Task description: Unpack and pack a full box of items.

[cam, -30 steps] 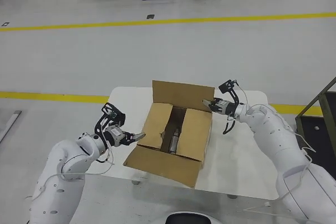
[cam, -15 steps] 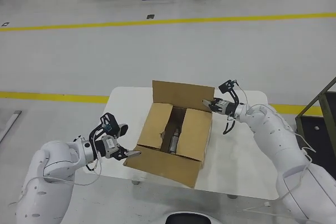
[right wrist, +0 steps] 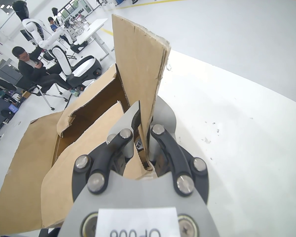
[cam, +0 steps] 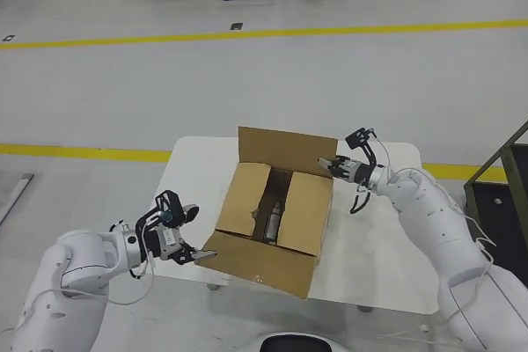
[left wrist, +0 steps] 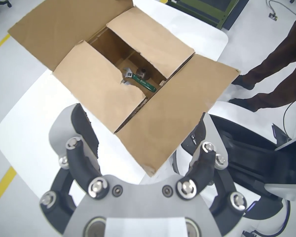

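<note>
A brown cardboard box (cam: 264,260) stands on the white table (cam: 202,154) with its flaps partly open. Through the gap between the two inner flaps lie a green-handled wrench (left wrist: 140,81) and a dark round object (left wrist: 141,72). My left gripper (cam: 201,253) is open at the left corner of the near outer flap (left wrist: 177,104), and that flap's corner lies between its fingers (left wrist: 83,129). My right gripper (cam: 327,165) is shut on the right edge of the upright far flap (right wrist: 135,57).
A green metal rack (cam: 510,176) stands off the table's right side. The box's near flap hangs over the table's front edge. Bare tabletop lies to the left and right of the box.
My left gripper has moved from beside the box's left side toward the table's front edge, to the near flap's corner. The right gripper has kept its hold and place.
</note>
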Controlling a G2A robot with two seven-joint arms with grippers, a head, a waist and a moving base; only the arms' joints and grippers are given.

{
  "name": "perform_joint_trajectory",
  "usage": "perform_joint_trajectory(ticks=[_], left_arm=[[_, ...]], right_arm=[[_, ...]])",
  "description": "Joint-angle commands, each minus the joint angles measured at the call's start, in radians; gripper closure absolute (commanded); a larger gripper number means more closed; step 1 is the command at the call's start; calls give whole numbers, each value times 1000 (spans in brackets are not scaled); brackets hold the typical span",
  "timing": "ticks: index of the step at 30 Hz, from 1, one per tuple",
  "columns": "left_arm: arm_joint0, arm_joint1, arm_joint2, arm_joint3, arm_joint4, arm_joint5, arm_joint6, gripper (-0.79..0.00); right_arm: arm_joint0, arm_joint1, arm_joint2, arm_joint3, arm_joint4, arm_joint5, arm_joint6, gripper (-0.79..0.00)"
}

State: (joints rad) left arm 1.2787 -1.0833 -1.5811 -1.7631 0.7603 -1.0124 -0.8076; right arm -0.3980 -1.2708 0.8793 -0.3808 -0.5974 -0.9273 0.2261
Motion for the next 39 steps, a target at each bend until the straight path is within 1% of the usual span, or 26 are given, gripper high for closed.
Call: perform_joint_trajectory(ticks=[1,5,7,8,9,10,12,13,17,21,28,30,33,34,35,36,37,38,39], left_arm=[[21,20,-23,2,7,0,0,-785],[75,56,-55,5,31,0,0,-785],[102,75,-65,7,61,0,0,-570],[115,84,-67,6,77,0,0,-434],[128,92,-68,5,96,0,3,-332],[141,100,-68,10,110,0,14,-206],[165,114,-61,28,130,0,42,-49],[172,120,-56,36,143,0,59,0],[188,138,-9,93,188,0,111,0],[162,147,67,143,191,0,158,0],[50,162,248,181,175,0,219,0],[17,168,291,181,178,0,241,0],[-26,176,336,185,160,0,287,0],[-40,178,346,186,151,0,301,0],[-52,181,355,185,139,0,314,0],[-62,184,362,186,129,0,322,0],[-73,187,368,187,118,0,327,0],[-82,190,373,186,111,0,328,0],[-91,193,379,179,105,0,330,0]], right_arm=[[-7,5,6,-16,4,5,14,0],[-18,14,16,-43,9,16,52,0],[-19,17,19,-59,9,27,74,0],[-22,18,22,-69,11,29,80,0],[-23,20,23,-76,7,33,86,0],[-26,22,24,-83,3,40,88,0],[-33,25,28,-95,3,48,92,0],[-36,26,29,-100,2,51,96,0],[-43,31,36,-119,-3,62,104,0],[-48,35,41,-134,-12,65,108,0],[-51,39,40,-155,-41,56,119,0],[-47,42,35,-163,-75,49,111,0],[-43,47,25,-182,-146,30,88,0],[-42,48,22,-188,-168,21,77,-34],[-40,50,17,-200,-196,7,68,-268],[-39,52,12,-207,-226,-4,60,-382],[-37,54,9,-216,-250,-15,47,-560],[-37,56,9,-222,-268,-26,30,-699],[-37,59,10,-227,-284,-41,17,-785]])
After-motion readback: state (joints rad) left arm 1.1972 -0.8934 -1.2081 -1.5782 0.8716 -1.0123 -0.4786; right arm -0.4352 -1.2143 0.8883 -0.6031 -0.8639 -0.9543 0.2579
